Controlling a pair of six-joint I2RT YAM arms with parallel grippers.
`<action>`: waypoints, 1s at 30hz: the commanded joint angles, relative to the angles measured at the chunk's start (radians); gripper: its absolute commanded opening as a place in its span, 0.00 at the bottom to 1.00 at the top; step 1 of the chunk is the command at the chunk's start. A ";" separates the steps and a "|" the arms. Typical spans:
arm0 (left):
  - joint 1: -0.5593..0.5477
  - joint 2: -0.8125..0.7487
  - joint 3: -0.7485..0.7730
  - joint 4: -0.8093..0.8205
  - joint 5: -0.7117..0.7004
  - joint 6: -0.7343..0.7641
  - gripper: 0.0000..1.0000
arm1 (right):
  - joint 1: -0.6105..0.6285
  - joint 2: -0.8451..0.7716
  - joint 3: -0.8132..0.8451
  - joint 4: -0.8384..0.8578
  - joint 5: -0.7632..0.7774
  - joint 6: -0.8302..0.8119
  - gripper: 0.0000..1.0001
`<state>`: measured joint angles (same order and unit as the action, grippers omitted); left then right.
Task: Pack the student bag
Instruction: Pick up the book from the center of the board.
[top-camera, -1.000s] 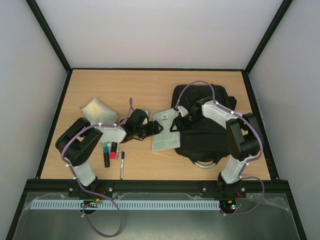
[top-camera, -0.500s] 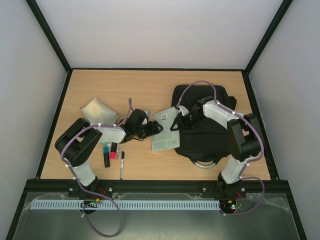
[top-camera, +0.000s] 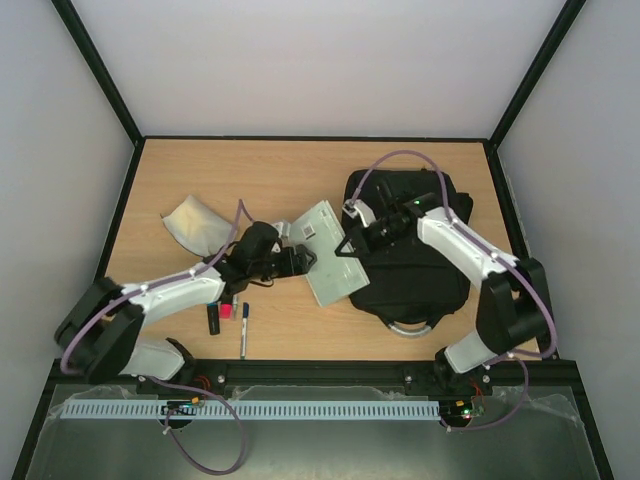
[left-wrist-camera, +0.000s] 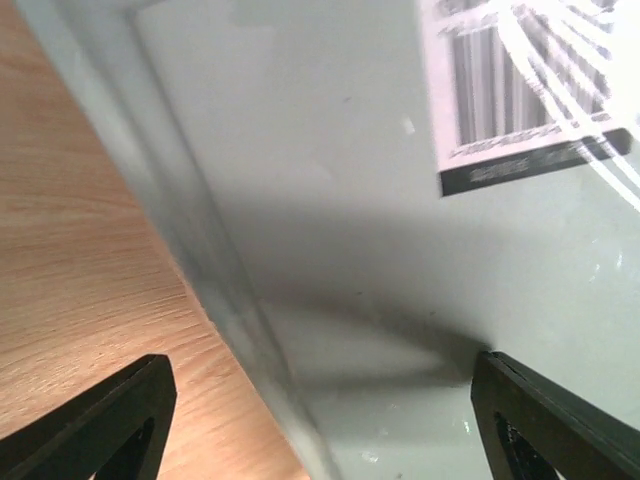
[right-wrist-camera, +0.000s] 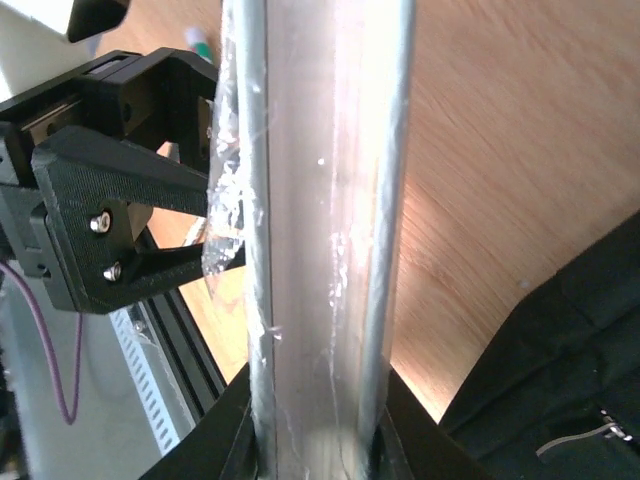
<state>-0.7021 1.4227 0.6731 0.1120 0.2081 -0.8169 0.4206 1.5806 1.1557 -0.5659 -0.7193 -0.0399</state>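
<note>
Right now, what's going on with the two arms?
Both arms meet at a plastic-wrapped flat pack with a barcode label, beside the black backpack. The right gripper is clamped on the pack's edge nearest the bag and seems to hold it tilted up. The left gripper stands open, straddling the opposite edge. The pack is not yet in the bag. Markers and a pen lie by the left arm.

table (top-camera: 300, 170): light wood grain, matt
student bag (top-camera: 420, 280): black cloth, matt
flat pack (top-camera: 335, 275): clear plastic film, glossy, a little wrinkled
label (left-wrist-camera: 530, 90): white printed paper
</note>
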 joint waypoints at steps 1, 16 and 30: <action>-0.004 -0.155 -0.041 -0.028 -0.026 0.083 0.85 | 0.002 -0.172 0.016 -0.023 -0.062 -0.108 0.01; -0.005 -0.463 -0.196 0.379 0.199 0.225 0.88 | -0.023 -0.343 0.017 -0.135 -0.339 -0.234 0.01; -0.005 -0.526 -0.233 0.381 0.145 0.183 0.86 | -0.026 -0.394 0.017 -0.126 -0.316 -0.229 0.01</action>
<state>-0.7040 0.9592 0.4572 0.4637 0.3866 -0.6548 0.3969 1.2465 1.1553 -0.7212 -0.9569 -0.2657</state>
